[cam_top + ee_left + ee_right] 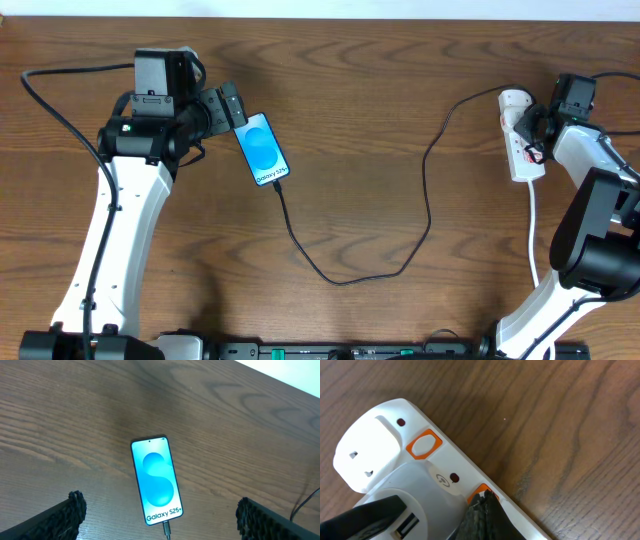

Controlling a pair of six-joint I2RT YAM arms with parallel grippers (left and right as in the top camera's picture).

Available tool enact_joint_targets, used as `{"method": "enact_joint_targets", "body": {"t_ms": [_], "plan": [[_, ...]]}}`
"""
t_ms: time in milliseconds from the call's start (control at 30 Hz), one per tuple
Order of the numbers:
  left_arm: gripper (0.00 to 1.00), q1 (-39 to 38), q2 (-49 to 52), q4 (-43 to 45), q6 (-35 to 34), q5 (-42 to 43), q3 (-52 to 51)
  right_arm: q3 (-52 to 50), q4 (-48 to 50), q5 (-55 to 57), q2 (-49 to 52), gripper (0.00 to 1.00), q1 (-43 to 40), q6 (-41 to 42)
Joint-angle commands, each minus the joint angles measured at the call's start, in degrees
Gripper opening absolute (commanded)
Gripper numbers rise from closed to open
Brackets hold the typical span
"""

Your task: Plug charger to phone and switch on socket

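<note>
At the right edge of the table the socket lies under my right gripper, one fingertip resting on an orange switch; its jaws are closed. The charger looks seated in the phone, left of centre, beneath my left gripper, spread wide and empty. So switching is in hand: next I judge a short, firm press down
</note>
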Motion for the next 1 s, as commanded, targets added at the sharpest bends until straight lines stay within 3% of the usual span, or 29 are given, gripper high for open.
{"method": "enact_joint_targets", "body": {"t_ms": [0,967], "plan": [[0.98,0.0,-0.1,0.0,1.1,0.2,0.4,1.1,0.3,-0.9,1.2,0.01,-0.3,-0.9],[0.98,0.0,-0.1,0.0,1.1,0.2,0.4,1.1,-5.2,-11.5,2.7,0.01,2.1,-0.9]]}}
